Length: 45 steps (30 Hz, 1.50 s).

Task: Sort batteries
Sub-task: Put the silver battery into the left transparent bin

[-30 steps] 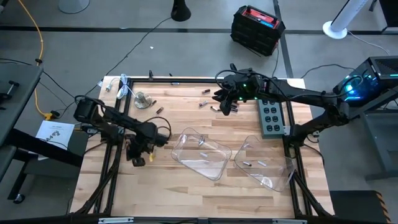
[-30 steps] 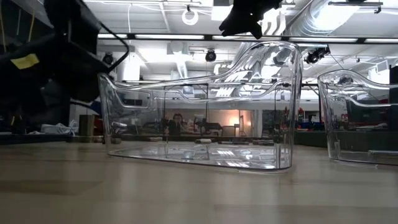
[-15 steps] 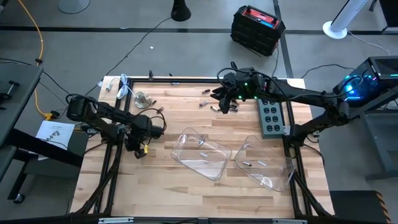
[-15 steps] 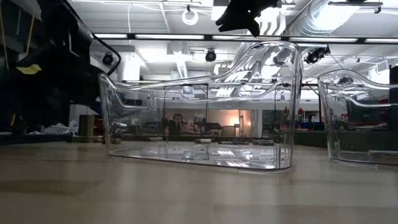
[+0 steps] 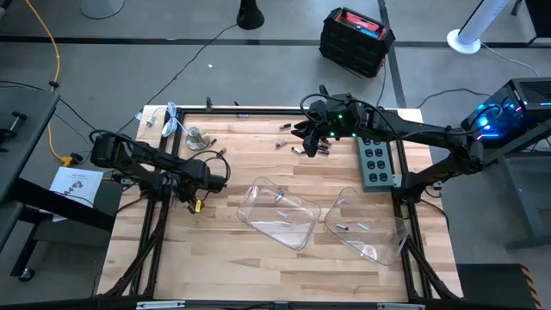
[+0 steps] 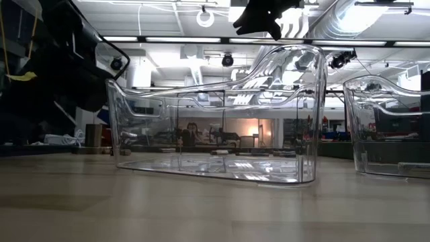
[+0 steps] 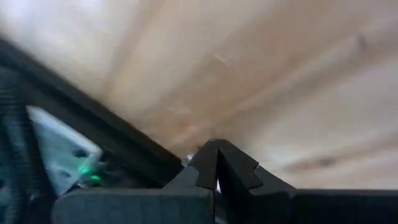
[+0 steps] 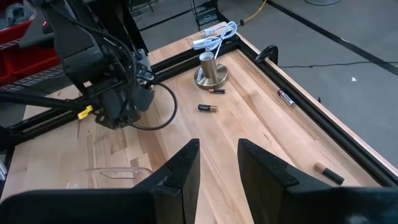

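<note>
Where the batteries lay: While the right gripper hung over the far side of the table, a few batteries lay on the wood just beside it and under it. Two more lay far off by the round metal thing, and one lay by the table's edge. Some sat inside the two clear trays.
Which way they pointed: All lay flat on their sides. The ones near the round metal thing lay slanted to the table's far edge. The one in the near tray lay slanted.
Right arm: It reached from the right side across the power strip, bent down at the wrist. Its fingers stood a little apart with nothing between them.
Left arm: It stretched low over the left side of the table, well apart from the batteries. The left gripper was pressed together and held nothing.
</note>
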Available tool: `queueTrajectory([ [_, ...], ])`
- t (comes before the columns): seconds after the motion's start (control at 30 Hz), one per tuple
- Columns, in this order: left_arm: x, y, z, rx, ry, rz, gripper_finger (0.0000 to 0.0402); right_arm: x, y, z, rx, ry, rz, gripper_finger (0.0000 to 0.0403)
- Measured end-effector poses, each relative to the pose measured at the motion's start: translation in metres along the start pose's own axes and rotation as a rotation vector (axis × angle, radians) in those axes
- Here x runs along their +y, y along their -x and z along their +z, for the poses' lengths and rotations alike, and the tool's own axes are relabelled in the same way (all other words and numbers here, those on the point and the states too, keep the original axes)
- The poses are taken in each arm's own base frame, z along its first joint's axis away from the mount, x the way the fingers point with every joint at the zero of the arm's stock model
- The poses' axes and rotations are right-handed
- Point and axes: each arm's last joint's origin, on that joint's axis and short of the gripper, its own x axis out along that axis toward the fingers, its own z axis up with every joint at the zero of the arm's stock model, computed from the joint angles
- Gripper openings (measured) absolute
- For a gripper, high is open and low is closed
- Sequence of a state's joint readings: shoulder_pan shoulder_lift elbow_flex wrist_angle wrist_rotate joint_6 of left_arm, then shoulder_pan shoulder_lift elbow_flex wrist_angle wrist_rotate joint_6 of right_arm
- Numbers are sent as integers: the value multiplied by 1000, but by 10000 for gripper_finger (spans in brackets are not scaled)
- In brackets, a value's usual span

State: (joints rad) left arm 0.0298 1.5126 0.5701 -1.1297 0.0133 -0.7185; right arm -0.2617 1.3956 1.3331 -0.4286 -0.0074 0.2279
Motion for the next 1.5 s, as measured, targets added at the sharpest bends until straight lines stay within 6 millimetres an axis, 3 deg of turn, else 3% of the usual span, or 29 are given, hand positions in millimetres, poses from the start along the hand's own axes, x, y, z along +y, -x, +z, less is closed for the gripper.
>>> queueTrajectory([
  [0.4,-3,19,-13,-339,218,26,0,0,0,0,-2,-22,-8,100],
  [0.5,-7,28,-14,-326,206,-10,0,0,0,0,-2,-22,-9,100],
  [0.67,-21,44,-27,-156,158,-195,0,-1,0,0,-7,-18,-32,100],
  [0.8,-32,42,-50,-190,164,-162,0,-1,0,0,-8,-16,-37,100],
  [1.07,-42,42,-87,-299,456,-81,0,-1,0,0,-10,1,-41,100],
  [1.3,-50,37,-91,-412,564,-45,0,-2,0,1,-16,7,-67,100],
  [1.4,-59,28,-89,-344,603,10,0,-2,0,1,-16,1,-67,100],
  [1.5,-71,26,-102,-318,662,29,0,-2,0,1,-15,1,-67,100],
])
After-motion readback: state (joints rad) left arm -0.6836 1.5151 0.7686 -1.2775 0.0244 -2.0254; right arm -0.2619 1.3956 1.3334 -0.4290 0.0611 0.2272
